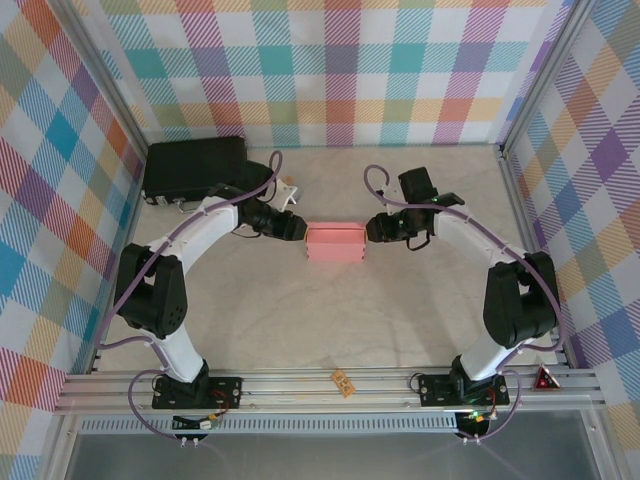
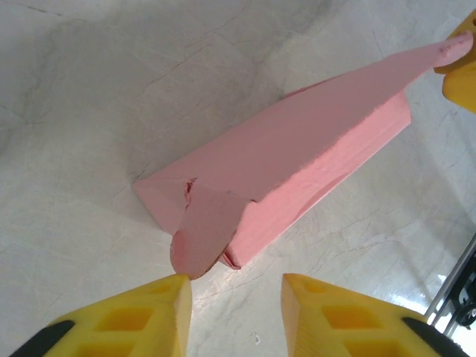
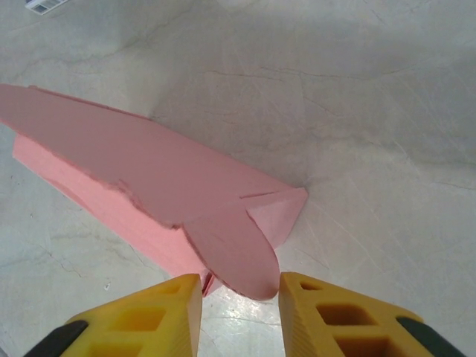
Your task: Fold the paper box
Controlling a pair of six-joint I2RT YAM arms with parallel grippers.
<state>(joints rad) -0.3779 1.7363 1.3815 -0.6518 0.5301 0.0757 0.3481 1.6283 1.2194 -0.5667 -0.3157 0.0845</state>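
From above, the paper box (image 1: 335,242) sits in the middle of the table (image 1: 300,320), with the left gripper (image 1: 296,226) and the right gripper (image 1: 373,229) at its two ends; uneven pushing could slide or skew the light card. At the left wrist, the fingers (image 2: 149,312) stand spread, and the end tab (image 2: 204,230) sticks out untucked just ahead of them; driving in could crumple it instead of tucking it. At the right wrist, the fingers (image 3: 327,312) are likewise spread, flanking the other tab (image 3: 234,256); the ragged lid edge there might tear.
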